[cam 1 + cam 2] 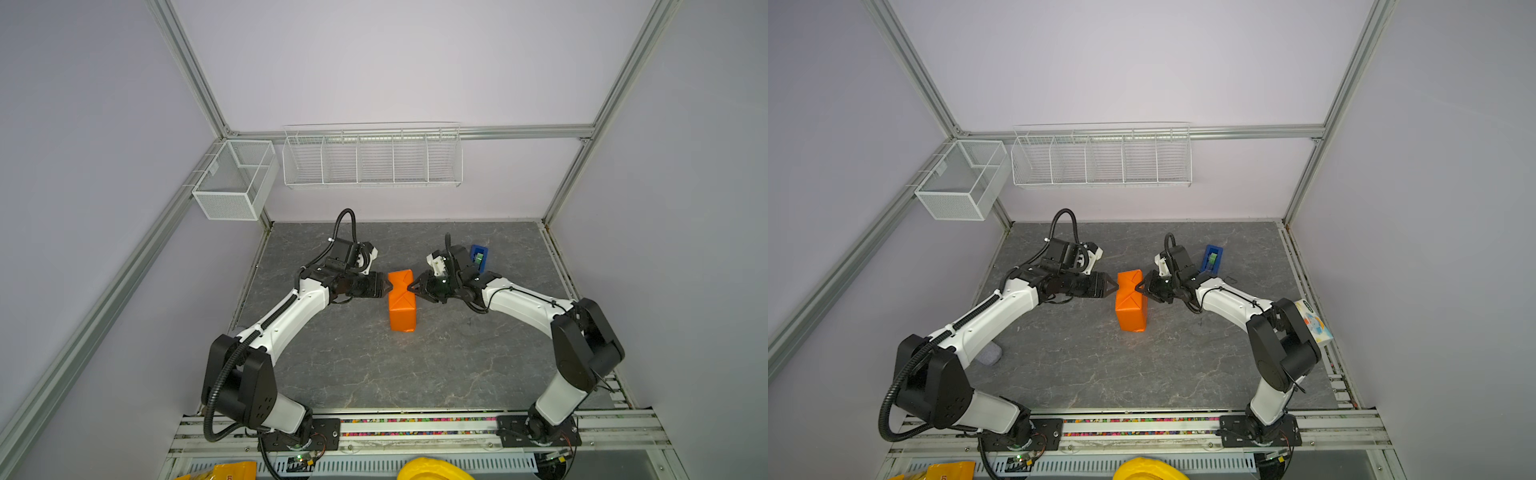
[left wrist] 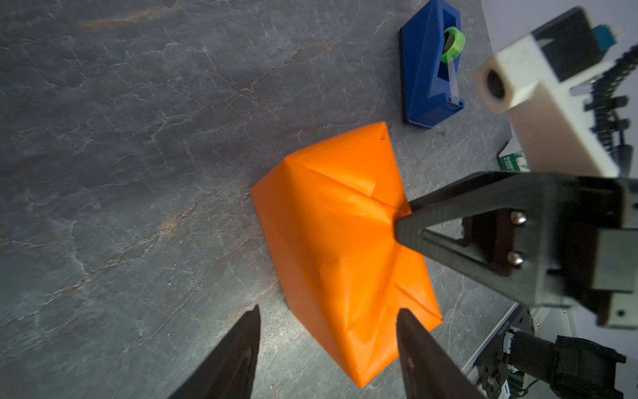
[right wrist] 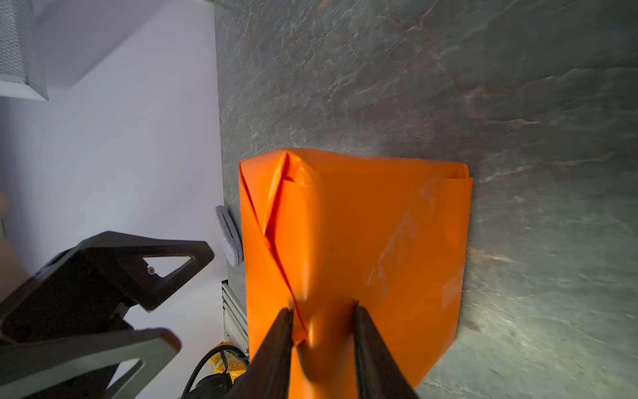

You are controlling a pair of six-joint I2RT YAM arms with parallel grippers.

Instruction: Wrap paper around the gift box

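On the tabletop (image 1: 353, 365), nearer its far edge, the folded orange paper (image 1: 401, 303) stands between the left gripper (image 1: 385, 286), fingers spread with one touching it, and the right gripper (image 3: 321, 308), fingers narrowed, pinching a paper ridge.

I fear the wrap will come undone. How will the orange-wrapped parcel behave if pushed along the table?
The parcel lies long and flat-sided on the table, so it should slide, not roll. Its orange paper looks thin and dented at the folded end, so that end probably crumples or opens. Its sheen hints at a slippery surface.
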